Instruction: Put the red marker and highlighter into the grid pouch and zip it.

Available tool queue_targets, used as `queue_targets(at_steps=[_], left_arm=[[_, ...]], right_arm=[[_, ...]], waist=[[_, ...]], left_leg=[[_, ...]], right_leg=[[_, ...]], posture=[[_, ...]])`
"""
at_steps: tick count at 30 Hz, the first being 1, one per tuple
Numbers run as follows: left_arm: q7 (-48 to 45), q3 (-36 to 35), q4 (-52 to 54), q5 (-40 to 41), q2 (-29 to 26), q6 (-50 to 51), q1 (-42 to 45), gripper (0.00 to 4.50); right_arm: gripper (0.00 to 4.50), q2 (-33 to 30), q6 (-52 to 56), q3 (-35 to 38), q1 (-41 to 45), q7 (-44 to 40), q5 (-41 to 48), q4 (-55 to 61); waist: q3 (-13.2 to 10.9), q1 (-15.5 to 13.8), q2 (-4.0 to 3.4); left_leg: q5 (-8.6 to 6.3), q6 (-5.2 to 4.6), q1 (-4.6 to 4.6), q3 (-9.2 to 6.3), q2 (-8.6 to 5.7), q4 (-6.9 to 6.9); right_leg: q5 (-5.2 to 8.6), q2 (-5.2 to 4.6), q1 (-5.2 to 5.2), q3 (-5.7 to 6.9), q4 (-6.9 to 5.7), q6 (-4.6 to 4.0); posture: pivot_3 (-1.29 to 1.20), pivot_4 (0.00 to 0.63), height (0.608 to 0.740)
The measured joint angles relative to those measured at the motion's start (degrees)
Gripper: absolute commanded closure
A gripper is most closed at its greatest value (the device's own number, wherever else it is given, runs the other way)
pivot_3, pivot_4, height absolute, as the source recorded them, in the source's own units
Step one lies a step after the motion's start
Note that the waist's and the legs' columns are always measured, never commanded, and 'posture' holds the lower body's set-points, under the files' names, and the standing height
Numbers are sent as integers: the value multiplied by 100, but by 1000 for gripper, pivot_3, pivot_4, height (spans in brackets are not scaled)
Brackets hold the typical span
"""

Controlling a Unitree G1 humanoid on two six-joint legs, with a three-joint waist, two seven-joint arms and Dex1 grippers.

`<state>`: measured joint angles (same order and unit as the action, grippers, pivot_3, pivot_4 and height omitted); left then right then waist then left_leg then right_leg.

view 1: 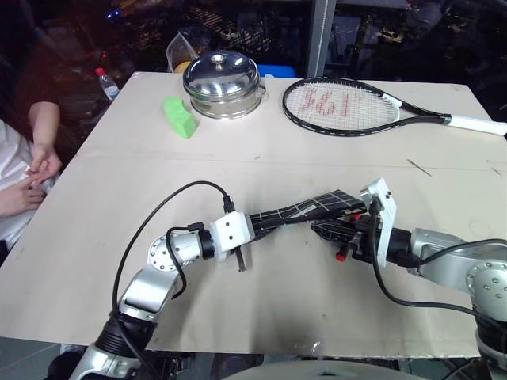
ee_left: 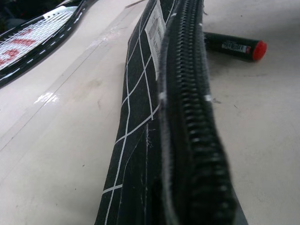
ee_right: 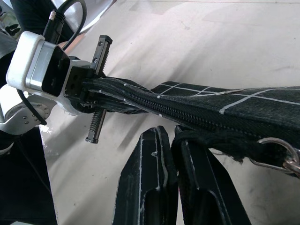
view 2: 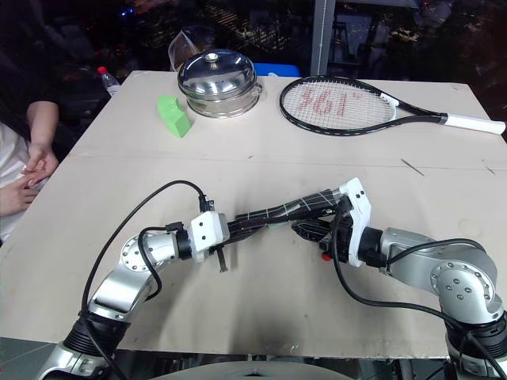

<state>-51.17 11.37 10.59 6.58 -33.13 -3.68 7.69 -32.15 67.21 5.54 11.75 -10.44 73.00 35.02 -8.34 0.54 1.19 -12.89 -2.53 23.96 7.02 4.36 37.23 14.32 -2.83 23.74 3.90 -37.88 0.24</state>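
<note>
Both grippers are clamped on the black fabric white-gridded pouch [view 1: 305,210], left gripper [ee_right: 89,96] at one end, right gripper [ee_right: 176,140] pinching the zipper end, stretching it above the table [view 1: 261,158]; the red-capped black marker [ee_left: 234,46] lies beside.

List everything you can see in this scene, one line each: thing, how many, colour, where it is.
pouch: 1, black with white grid, held between both pincers above the table
marker: 1, black with red end, on the table beside the pouch
pot: 1, steel, lidded, at the back just left of centre
block: 1, green, left of the pot
racket: 1, black, far right
bottle: 1, clear, red cap, far left edge
table: 1, beige
person's hand: left edge
left pincer: shut on the pouch
right pincer: shut on the pouch
</note>
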Motion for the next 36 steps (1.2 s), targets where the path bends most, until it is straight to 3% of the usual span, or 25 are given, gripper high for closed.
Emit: queue_targets(at_steps=[17,36], left_arm=[[35,237,218,-90,255,675,351,4500],[527,715,-192,-660,1041,933,1362,4500]], right_arm=[[4441,27,-96,-341,71,273,186,-43],[4441,410,-124,-857,935,211,50,-511]], waist=[[-2,-2,1],[-6,-5,3]], left_leg=[[0,0,1,-2,0,-1],[0,-1,6,-5,-3,-1]], right_leg=[[1,4,0,-1,1,7],[-2,12,1,-1,2,8]], posture=[[0,150,740],[0,150,740]])
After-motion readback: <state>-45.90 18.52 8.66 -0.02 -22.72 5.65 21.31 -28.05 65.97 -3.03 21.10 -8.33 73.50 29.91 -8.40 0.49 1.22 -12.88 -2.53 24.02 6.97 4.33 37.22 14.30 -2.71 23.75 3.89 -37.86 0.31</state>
